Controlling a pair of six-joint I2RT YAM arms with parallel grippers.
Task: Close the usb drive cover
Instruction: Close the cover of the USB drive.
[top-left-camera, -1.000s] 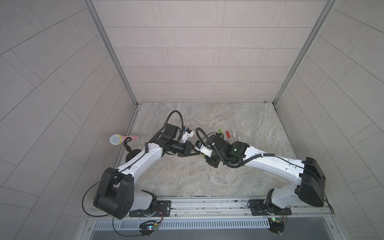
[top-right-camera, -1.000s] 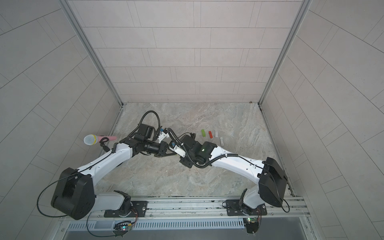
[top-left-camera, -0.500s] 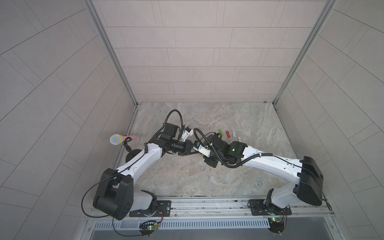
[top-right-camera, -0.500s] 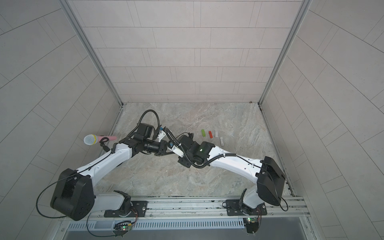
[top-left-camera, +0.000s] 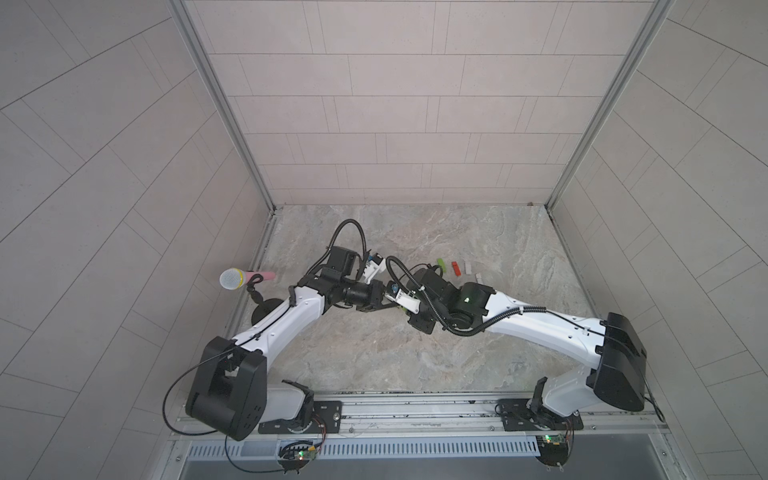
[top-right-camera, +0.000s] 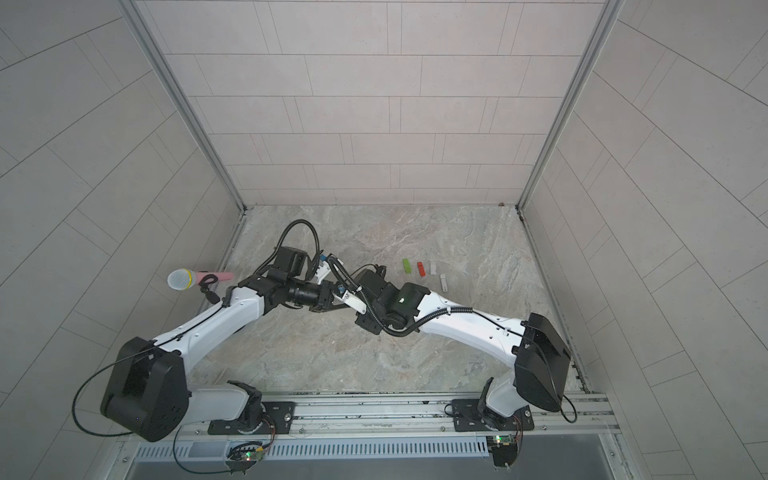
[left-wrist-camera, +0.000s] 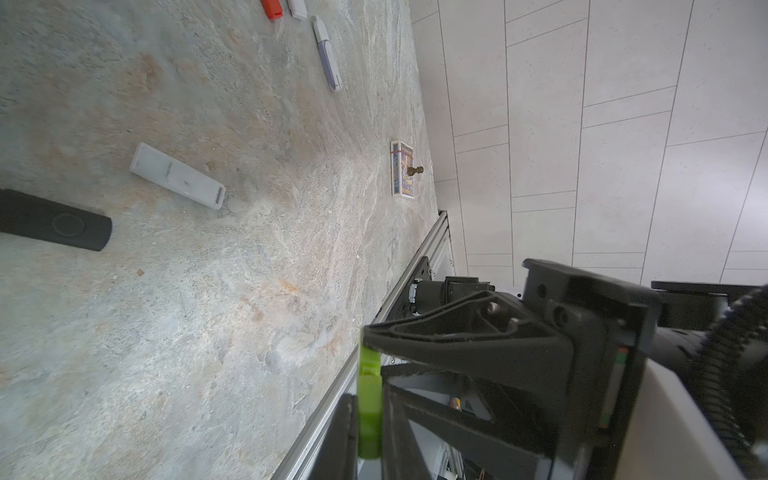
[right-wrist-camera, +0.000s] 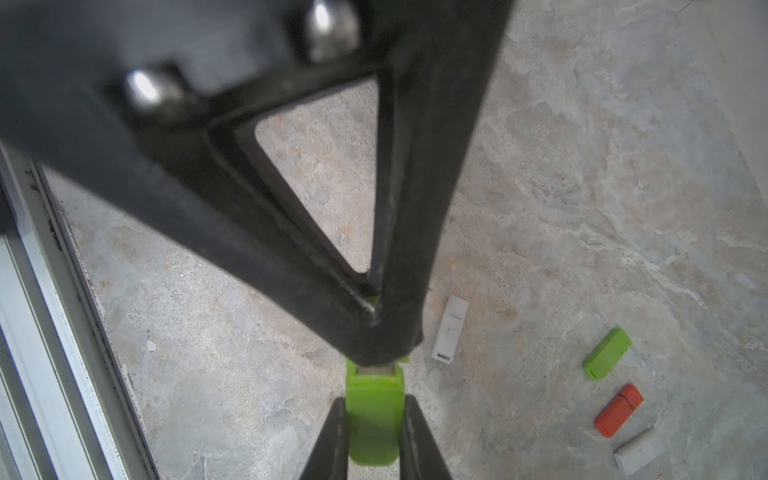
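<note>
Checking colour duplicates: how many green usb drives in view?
2. The held green drive sits between the left end effector and right end effector; the loose green drive lies beside the red drive. Others may be hidden.

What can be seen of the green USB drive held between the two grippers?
The green USB drive is a matte, bright green plastic stick in two pieces, with a sliver of silver connector showing between them, so the cover looks not fully seated. It is held above the table: the right gripper pinches one end, the left gripper the other.
</note>
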